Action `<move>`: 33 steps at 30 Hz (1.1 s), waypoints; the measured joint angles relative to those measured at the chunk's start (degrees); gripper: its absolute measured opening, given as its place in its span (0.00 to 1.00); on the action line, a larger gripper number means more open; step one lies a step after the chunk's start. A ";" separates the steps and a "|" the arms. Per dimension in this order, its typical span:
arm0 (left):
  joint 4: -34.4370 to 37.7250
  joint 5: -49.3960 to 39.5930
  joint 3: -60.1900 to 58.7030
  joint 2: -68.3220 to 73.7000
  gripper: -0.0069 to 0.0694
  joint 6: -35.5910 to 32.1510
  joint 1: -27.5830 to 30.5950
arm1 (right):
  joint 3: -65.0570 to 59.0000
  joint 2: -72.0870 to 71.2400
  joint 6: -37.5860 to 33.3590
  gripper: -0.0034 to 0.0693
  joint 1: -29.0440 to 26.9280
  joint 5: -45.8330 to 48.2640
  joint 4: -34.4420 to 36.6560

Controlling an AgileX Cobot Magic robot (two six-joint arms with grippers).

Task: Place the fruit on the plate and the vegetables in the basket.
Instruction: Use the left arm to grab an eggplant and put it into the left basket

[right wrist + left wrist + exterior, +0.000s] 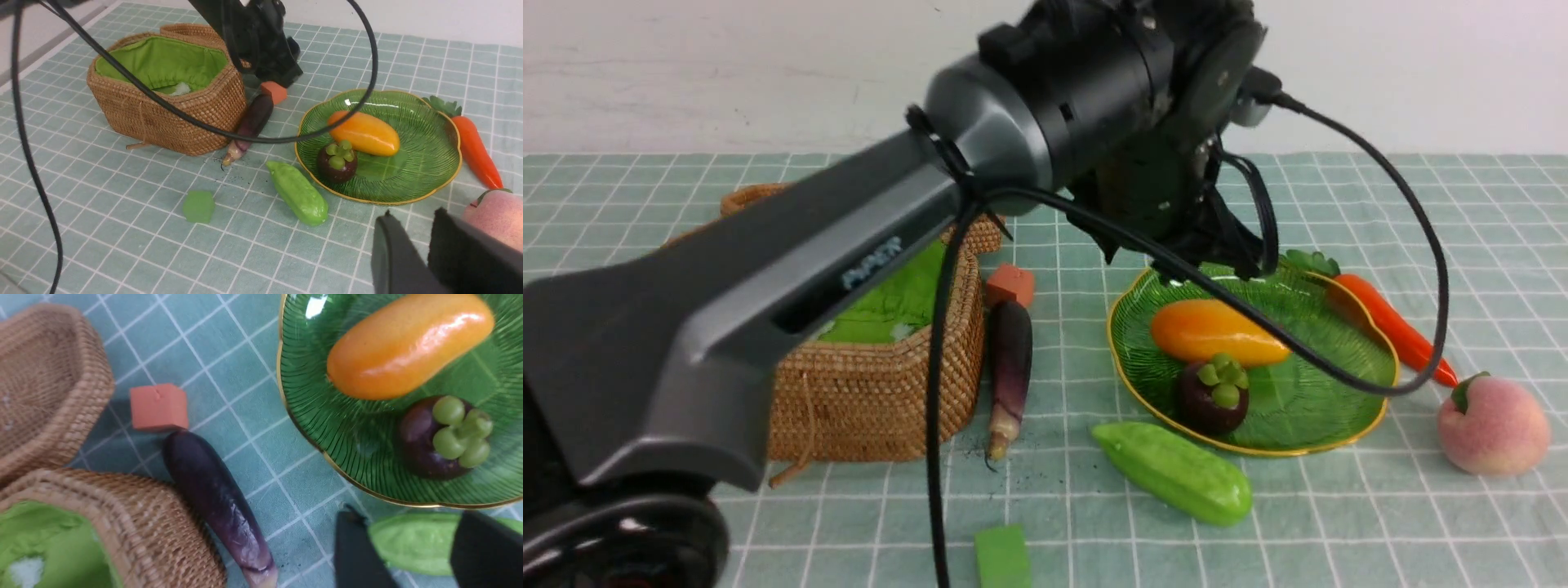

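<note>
Left gripper (408,514): jaws well apart, holding nothing, raised over the gourd.
Right gripper (413,214): jaws narrowly apart, nothing between them, raised high.
Basket (874,392): left on the cloth, lid back, green lining showing.
Plate: right of the basket, holding two fruits.
Eggplant (1010,359): on the cloth, along the basket's right wall.
Carrot (1388,322): on the cloth, along the plate's right rim.
Gourd (1176,472): on the cloth, just before the plate's near rim.
Mango (1217,333): on the plate.
Peach: on the cloth, right of the plate.
Mangosteen (1215,396): on the plate, just beside the mango.
Orange-red cube (1010,285): touching the eggplant's far end.
Green cube (1002,557): alone, near edge.
</note>
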State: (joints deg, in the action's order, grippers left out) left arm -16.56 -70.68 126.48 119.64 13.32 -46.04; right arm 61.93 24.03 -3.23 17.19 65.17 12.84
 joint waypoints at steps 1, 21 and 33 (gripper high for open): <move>0.40 0.00 -1.04 -0.95 0.43 0.00 0.00 | 0.00 0.00 0.00 0.25 0.00 0.00 0.00; -13.99 3.30 -19.35 6.62 0.72 18.77 0.61 | 0.00 0.00 -1.31 0.26 0.00 2.67 -0.06; -19.67 4.69 -19.44 10.28 0.72 23.30 0.61 | 0.00 0.00 -1.31 0.26 0.00 3.50 1.07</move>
State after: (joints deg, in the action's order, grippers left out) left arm -36.23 -66.00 107.04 129.92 36.62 -45.43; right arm 61.93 24.03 -4.54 17.19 68.67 13.91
